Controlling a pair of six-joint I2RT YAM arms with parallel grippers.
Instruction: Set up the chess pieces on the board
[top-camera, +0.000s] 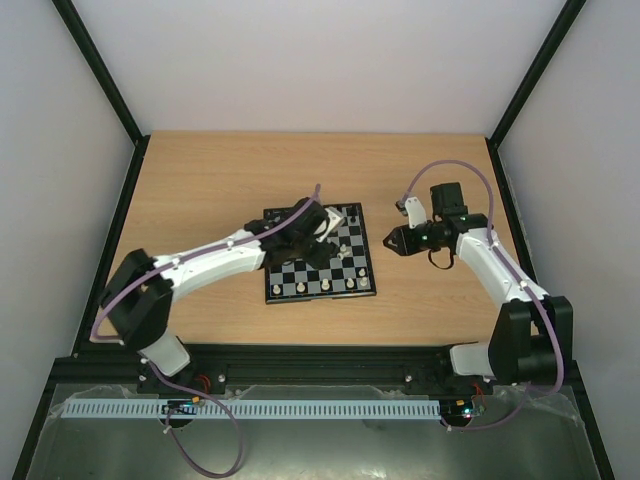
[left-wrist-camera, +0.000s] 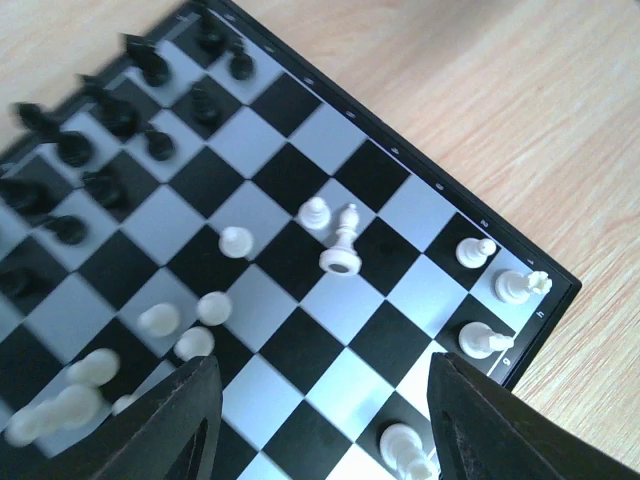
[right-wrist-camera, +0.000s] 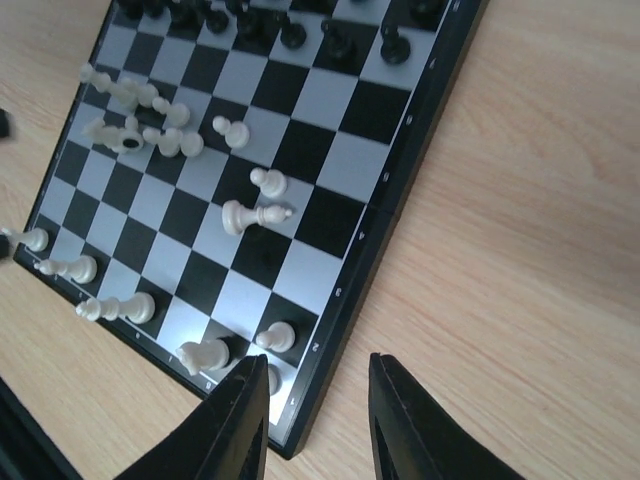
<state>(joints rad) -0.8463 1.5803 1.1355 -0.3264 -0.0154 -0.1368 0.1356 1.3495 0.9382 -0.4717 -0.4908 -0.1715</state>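
Observation:
The board lies mid-table. My left gripper hovers over it, open and empty; in the left wrist view its gripper frames squares of the board and a white piece. Black pieces crowd the far side. White pieces are scattered; one lies toppled beside a pawn. My right gripper is open and empty just off the board's right edge; in its wrist view the gripper straddles the board's border. A white piece lies on its side, and several white pieces stand along one edge.
The wooden table is framed by black rails at left and right. Bare wood lies to the right of the board. The arm bases and a cable rail run along the near edge.

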